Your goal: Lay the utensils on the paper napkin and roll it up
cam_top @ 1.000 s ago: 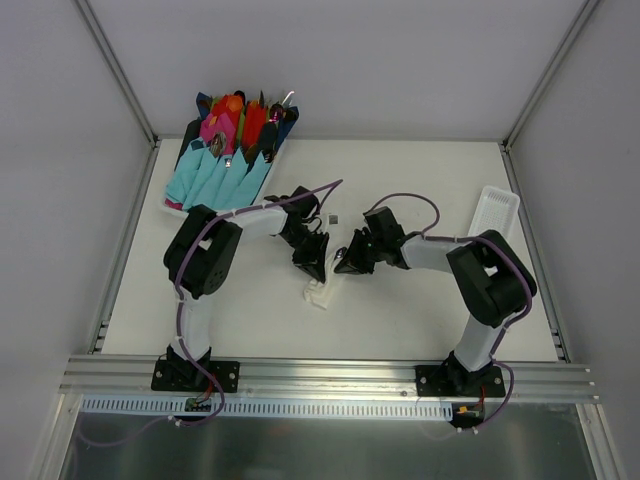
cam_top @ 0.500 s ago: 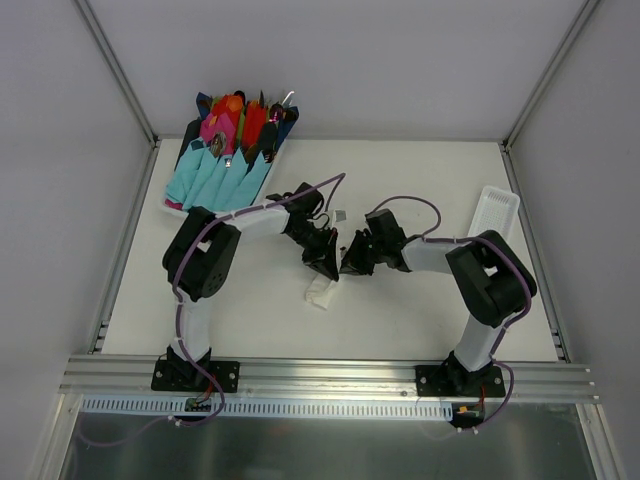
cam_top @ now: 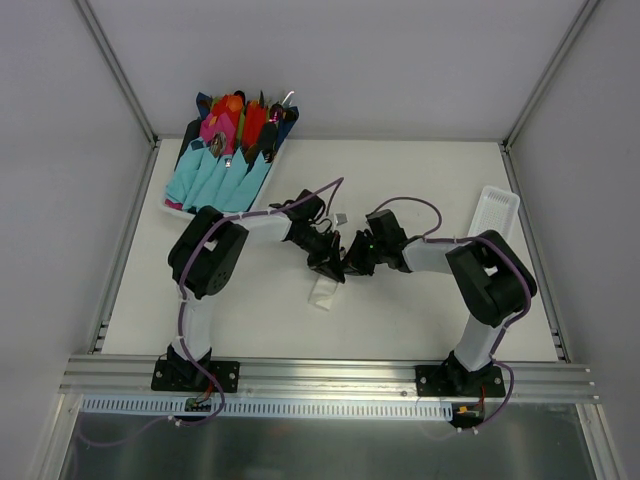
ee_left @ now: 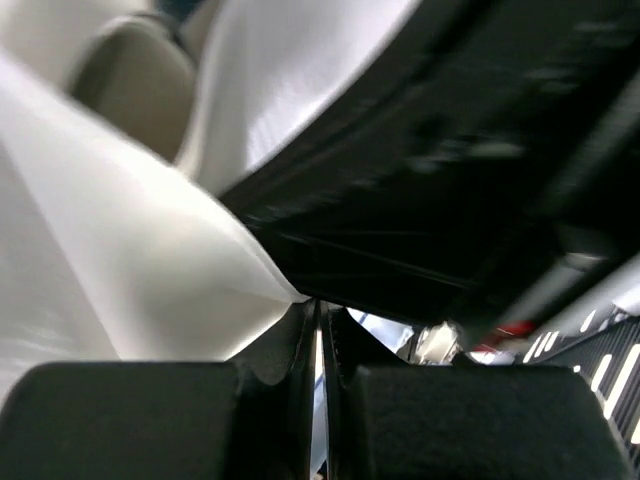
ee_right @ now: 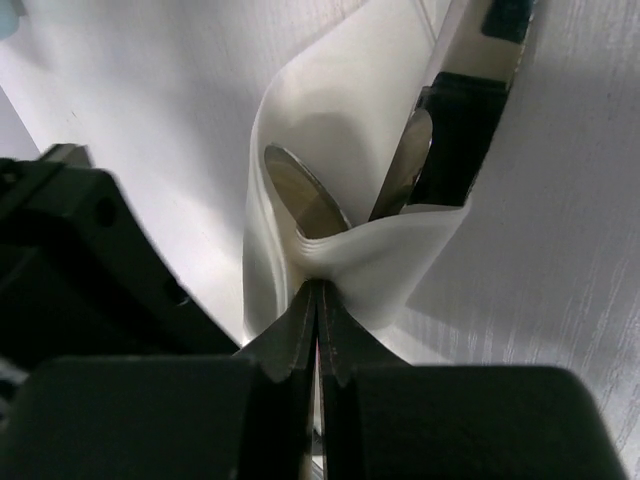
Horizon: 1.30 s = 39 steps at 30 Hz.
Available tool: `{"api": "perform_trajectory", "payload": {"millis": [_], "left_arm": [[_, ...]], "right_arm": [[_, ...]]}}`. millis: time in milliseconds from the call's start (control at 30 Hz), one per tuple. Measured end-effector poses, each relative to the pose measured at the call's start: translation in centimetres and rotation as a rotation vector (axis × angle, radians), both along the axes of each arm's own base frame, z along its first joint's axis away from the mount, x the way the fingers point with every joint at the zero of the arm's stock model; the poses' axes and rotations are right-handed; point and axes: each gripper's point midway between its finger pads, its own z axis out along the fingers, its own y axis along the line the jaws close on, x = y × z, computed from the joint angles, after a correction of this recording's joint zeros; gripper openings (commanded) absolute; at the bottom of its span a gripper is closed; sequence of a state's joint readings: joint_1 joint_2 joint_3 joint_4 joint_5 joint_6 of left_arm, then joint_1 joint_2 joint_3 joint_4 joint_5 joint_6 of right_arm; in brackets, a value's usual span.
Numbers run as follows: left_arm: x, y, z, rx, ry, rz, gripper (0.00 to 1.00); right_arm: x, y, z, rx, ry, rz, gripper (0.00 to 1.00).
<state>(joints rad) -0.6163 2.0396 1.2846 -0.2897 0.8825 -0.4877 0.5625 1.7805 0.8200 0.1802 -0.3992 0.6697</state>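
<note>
The white paper napkin lies folded at the table's middle, partly under the two grippers, which meet tip to tip above it. My left gripper is shut, and in the left wrist view a corner of the napkin runs into its closed tips. The right gripper is shut on the layered napkin edge, pinched at its tips. Inside the lifted fold sit the utensils: a spoon bowl, a second bowl and a dark handle.
A tray of light-blue, pink and red napkin bundles stands at the back left. A white ribbed tray lies at the right edge. A small grey piece rests just behind the grippers. Purple cables loop over both arms.
The left gripper has swung right and the right gripper has stayed put, so they now meet. The napkin has shifted a little toward the right with the left gripper.
</note>
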Motion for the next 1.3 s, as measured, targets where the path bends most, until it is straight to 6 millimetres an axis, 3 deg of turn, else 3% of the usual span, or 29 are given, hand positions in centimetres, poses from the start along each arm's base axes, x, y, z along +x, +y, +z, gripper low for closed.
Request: {"api": "perform_trajectory", "payload": {"millis": [233,600,867,1300], "left_arm": [[-0.5,0.2,-2.8,0.007,0.046,0.047,0.0],[-0.4,-0.4,-3.2,-0.043,0.053,0.078,0.0],[-0.3,-0.5,-3.7,-0.055,0.044,0.084,0.0],[-0.6,-1.3,-4.1,-0.079,0.064,0.056,0.0]], "right_arm": [[0.0,0.0,0.0,0.006,0.011,-0.001,0.0],[-0.1,-0.4,-0.1,0.014,0.031,-0.002,0.0],[0.0,-0.7,0.0,0.021,0.04,-0.006,0.16],[0.4,-2.5,1.0,0.006,0.026,-0.011,0.26]]}}
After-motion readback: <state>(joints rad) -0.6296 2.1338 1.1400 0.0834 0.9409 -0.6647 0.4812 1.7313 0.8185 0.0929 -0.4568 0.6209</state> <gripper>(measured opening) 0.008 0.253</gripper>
